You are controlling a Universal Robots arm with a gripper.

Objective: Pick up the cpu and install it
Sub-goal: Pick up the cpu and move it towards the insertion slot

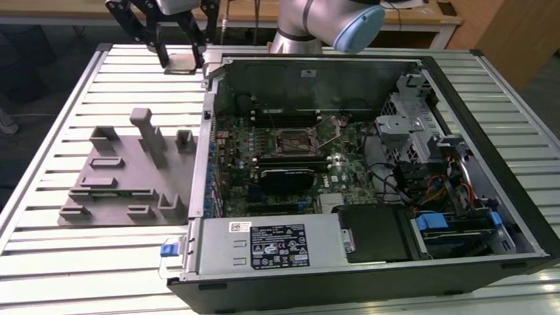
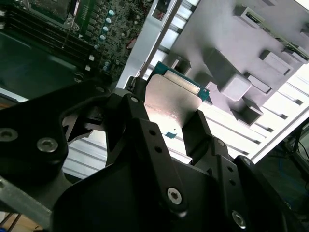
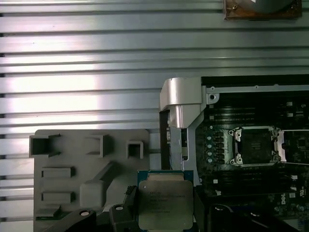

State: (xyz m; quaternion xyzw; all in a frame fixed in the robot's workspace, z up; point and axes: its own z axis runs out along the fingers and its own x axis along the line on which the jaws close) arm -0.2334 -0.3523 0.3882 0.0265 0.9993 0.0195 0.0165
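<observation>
Cpu (image 2: pixel 174 94) sits clamped by its edges between my fingers (image 2: pixel 142 123), above the counter (image 3: pixel 96 58) beside the grey fixture (image 3: pixel 87 159) and open case (image 3: pixel 241 88); I judge this thin grip could let it tilt or slip, seating crooked in the socket (image 3: pixel 253 145).

A slatted metal desk (image 1: pixel 52 216) spreads beneath the claw (image 1: pixel 181 60), glare bright across its ribs. Beyond the claw stands a wooden table (image 1: pixel 429 20); dark floor (image 1: pixel 26 72) lies beside the desk.

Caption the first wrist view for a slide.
Gripper holds cpu in the air, grey fixture and motherboard socket below.
</observation>
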